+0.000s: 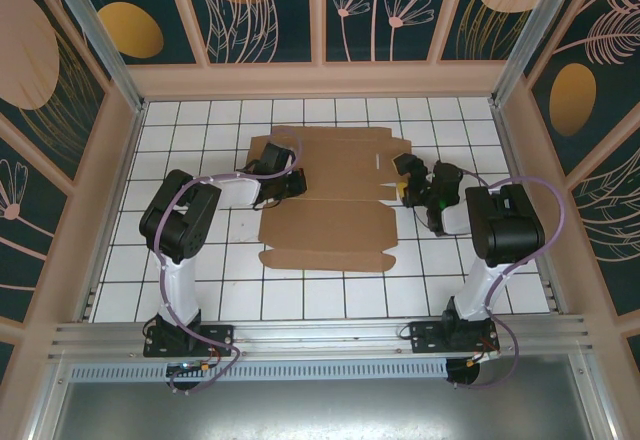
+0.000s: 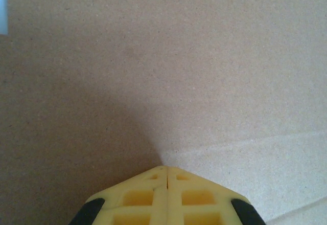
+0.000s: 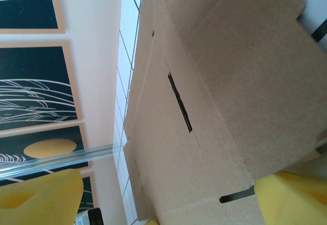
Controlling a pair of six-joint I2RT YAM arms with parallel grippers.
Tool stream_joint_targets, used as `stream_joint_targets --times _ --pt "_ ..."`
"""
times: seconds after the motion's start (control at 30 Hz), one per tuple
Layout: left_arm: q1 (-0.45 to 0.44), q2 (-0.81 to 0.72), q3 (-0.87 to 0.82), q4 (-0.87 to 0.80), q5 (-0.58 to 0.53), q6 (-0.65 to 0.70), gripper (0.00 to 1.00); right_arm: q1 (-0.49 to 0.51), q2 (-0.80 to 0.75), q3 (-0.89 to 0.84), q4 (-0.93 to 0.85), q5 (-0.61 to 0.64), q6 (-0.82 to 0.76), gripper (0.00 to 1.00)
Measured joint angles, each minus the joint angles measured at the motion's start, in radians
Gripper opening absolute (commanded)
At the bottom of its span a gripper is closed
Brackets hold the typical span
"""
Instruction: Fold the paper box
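Observation:
The paper box [image 1: 330, 220] is a flat brown cardboard sheet with flaps and crease lines, lying in the middle of the white tiled floor. My left gripper [image 1: 283, 182] is shut, its yellow tips [image 2: 166, 170] pressed together and resting on the sheet's [image 2: 204, 56] left part, beside a crease. My right gripper [image 1: 407, 182] is at the sheet's right edge. There it [image 3: 163, 189] stands open, with a slotted flap of the cardboard [image 3: 230, 71] lying flat in front of its yellow fingers [image 3: 41, 194]. The fingers stand apart from the flap.
White tiled floor [image 1: 200, 280] surrounds the sheet. Wood-framed patterned walls [image 1: 320, 78] close in the back and both sides. A metal rail [image 1: 320, 335] with both arm bases runs along the near edge.

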Motion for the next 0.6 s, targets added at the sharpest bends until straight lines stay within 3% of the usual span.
stream_joint_targets --times 0.33,0.6 --pt "0.0 0.005 0.007 0.0 0.0 0.01 0.0 -0.005 0.075 -0.055 0.245 0.075 0.167 0.86" --pt "0.0 0.009 0.011 0.0 -0.002 0.02 0.0 -0.006 0.16 -0.058 0.413 0.115 0.273 0.7"
